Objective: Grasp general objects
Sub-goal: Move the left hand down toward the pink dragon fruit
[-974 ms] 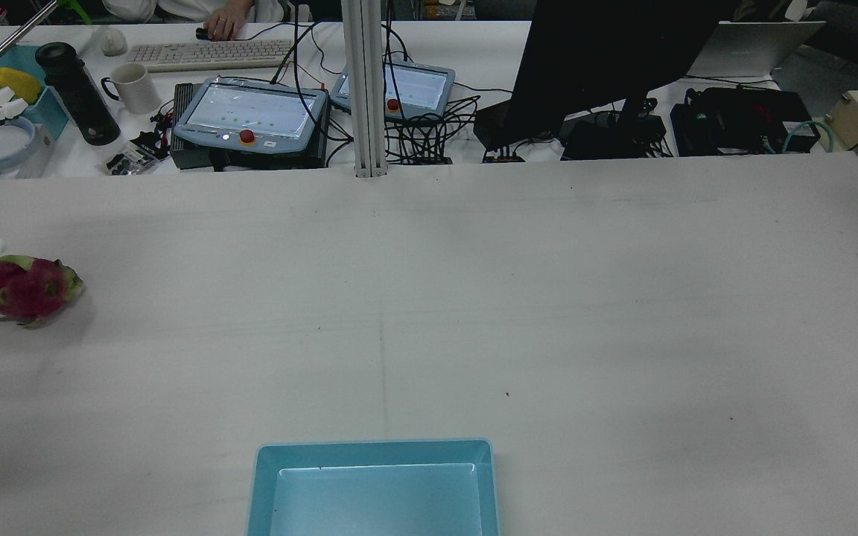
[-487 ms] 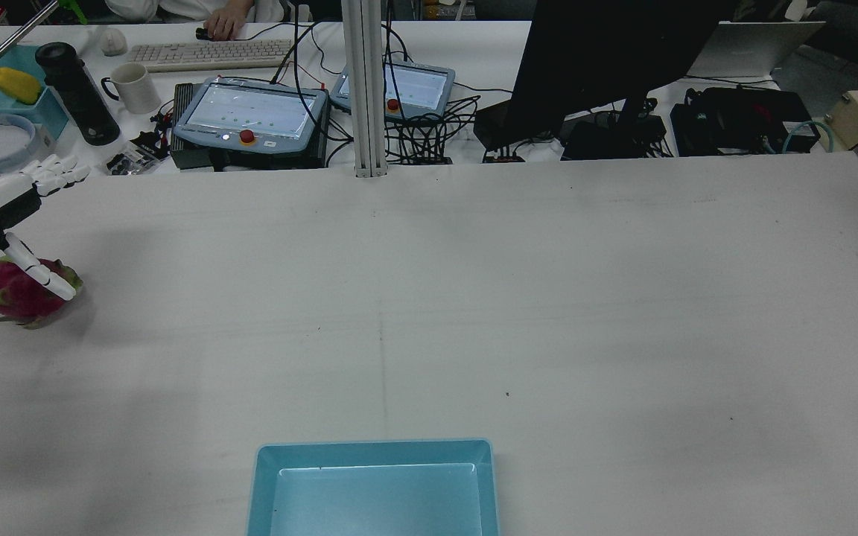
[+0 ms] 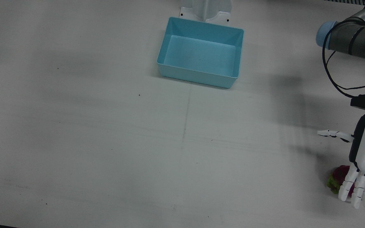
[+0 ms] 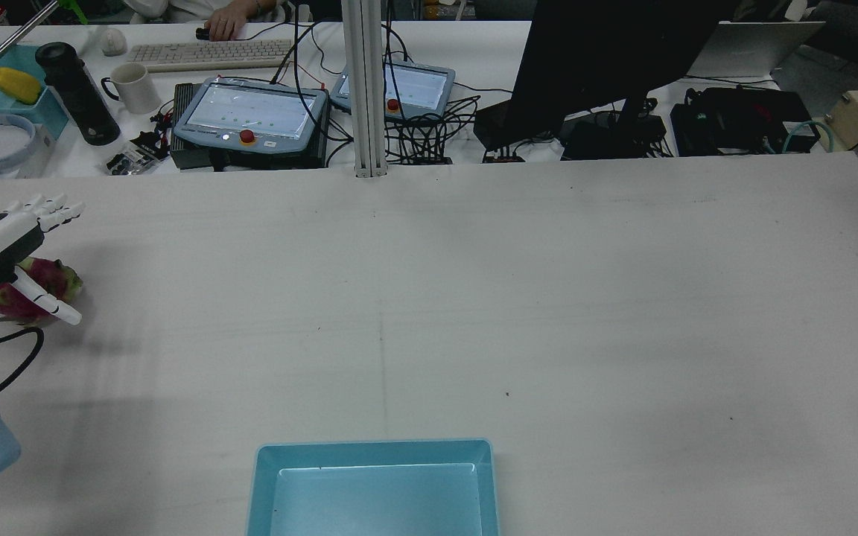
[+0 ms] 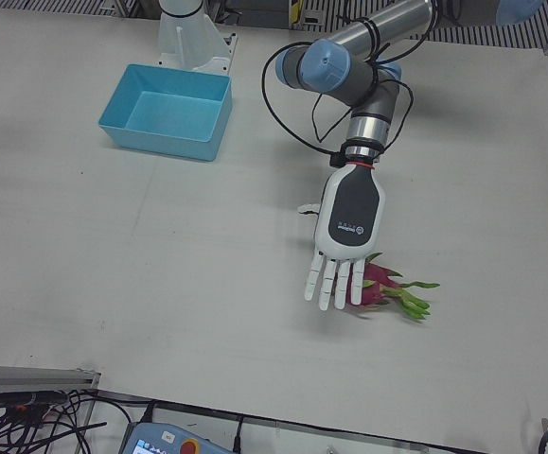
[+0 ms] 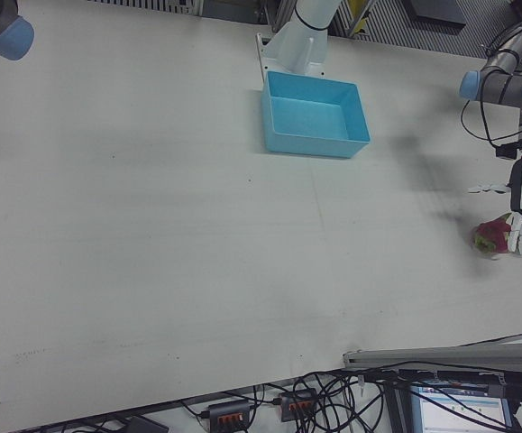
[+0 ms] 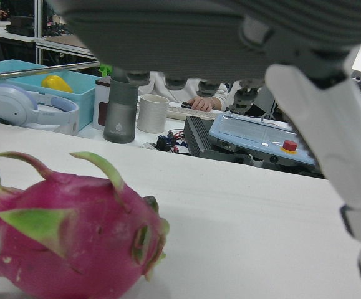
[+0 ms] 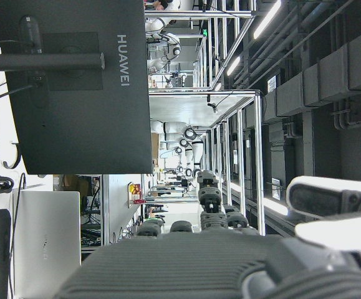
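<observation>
Our white left hand [image 5: 344, 227] hovers with fingers spread over the magenta, green-scaled dragon fruit [image 5: 380, 289] near the table's [image 4: 474, 298] left edge; closing off-centre could roll it away

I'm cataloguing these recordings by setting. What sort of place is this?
Most likely a robotics lab: a robot arm with a white left hand works at a large white table, with teach pendants and a keyboard behind.
</observation>
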You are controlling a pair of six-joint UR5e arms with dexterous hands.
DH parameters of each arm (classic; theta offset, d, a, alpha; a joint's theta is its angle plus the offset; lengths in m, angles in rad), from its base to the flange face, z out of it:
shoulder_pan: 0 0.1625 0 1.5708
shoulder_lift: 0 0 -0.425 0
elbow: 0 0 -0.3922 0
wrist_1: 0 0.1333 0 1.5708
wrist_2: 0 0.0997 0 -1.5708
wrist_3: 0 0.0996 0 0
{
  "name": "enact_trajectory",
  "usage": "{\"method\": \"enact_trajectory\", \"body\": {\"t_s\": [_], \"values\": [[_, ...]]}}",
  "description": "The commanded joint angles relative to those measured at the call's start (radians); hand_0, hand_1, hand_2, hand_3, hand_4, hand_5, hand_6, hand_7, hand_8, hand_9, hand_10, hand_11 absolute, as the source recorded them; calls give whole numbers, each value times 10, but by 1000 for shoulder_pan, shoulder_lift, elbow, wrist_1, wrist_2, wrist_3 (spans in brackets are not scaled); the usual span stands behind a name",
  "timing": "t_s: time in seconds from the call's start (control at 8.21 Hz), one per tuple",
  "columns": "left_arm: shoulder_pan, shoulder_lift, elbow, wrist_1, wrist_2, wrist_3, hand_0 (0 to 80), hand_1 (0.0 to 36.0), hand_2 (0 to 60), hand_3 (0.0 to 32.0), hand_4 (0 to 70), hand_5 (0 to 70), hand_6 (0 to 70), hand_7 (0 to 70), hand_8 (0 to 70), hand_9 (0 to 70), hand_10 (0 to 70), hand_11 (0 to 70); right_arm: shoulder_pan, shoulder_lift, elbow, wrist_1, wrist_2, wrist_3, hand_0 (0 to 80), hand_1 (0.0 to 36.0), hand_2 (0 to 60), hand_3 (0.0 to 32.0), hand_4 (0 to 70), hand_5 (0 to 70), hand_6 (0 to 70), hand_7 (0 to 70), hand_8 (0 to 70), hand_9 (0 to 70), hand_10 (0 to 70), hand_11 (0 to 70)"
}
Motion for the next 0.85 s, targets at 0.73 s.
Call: {"method": "enact_trajectory", "body": {"t_s": [0.73], "values": [[5,-99,238,58,-99,1,601,286,101,46,0,0,0,26,0,0,0,0,0,0,0,0,0,0,0,0,0,0,0,0,0,0,0,0,0,0]]}}
